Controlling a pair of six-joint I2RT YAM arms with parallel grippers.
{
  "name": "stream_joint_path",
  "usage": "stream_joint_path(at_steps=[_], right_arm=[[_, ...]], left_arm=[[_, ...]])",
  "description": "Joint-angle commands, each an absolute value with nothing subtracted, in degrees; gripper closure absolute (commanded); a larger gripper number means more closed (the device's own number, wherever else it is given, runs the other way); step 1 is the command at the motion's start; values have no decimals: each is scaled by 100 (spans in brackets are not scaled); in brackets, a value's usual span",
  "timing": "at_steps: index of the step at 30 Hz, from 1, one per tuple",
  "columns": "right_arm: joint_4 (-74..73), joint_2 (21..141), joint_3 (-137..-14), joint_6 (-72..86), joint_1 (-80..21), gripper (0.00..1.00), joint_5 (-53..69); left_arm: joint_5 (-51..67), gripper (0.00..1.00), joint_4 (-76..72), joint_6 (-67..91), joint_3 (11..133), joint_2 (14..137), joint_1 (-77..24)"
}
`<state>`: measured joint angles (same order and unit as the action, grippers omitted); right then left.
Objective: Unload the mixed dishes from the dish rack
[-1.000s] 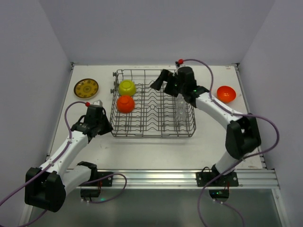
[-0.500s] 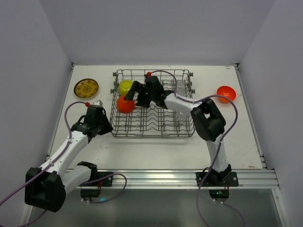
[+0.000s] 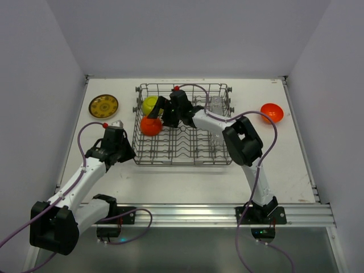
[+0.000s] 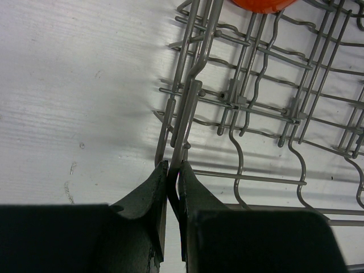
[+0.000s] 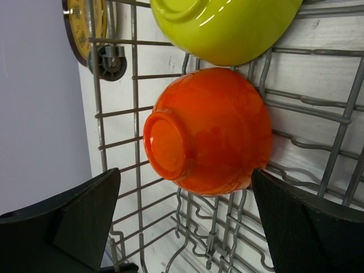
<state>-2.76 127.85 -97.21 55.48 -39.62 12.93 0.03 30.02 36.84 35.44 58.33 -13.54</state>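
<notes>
The grey wire dish rack [image 3: 183, 149] stands mid-table. In its left end an orange bowl [image 3: 149, 126] lies on its side below a yellow-green bowl [image 3: 151, 104]. Clear glasses [image 3: 216, 134] stand in its right end. My right gripper [image 3: 160, 115] is open inside the rack next to the orange bowl; in the right wrist view the orange bowl [image 5: 210, 131] lies just beyond the spread fingers, apart from them, with the yellow-green bowl [image 5: 227, 25] behind it. My left gripper [image 4: 173, 170] is shut on a wire at the rack's near-left corner [image 4: 187, 102].
A second orange bowl [image 3: 272, 112] sits on the table right of the rack. A brown-and-yellow plate [image 3: 103, 106] lies on the table left of the rack; its edge also shows in the right wrist view [image 5: 85, 25]. Walls close the table's back and sides.
My right arm has swung left across the rack from its far-right end to the bowls at the left end, gripper open. The left arm has not moved.
</notes>
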Motion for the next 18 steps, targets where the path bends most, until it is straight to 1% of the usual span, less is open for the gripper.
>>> stream_joint_path(at_steps=[1, 8, 13, 18], right_arm=[[-475, 12902, -10019, 5520, -3937, 1, 1002], [-598, 13025, -10072, 5528, -3929, 1, 888], [-598, 13245, -10239, 5528, -3929, 1, 1133], [-229, 13377, -10195, 5607, -3885, 1, 1459]], left_arm=[[563, 100, 2751, 3489, 3454, 5836, -1512], [571, 100, 2760, 3489, 3454, 5827, -1538], [563, 100, 2760, 3489, 3454, 5818, -1556], [563, 100, 2769, 3489, 3454, 5809, -1573]])
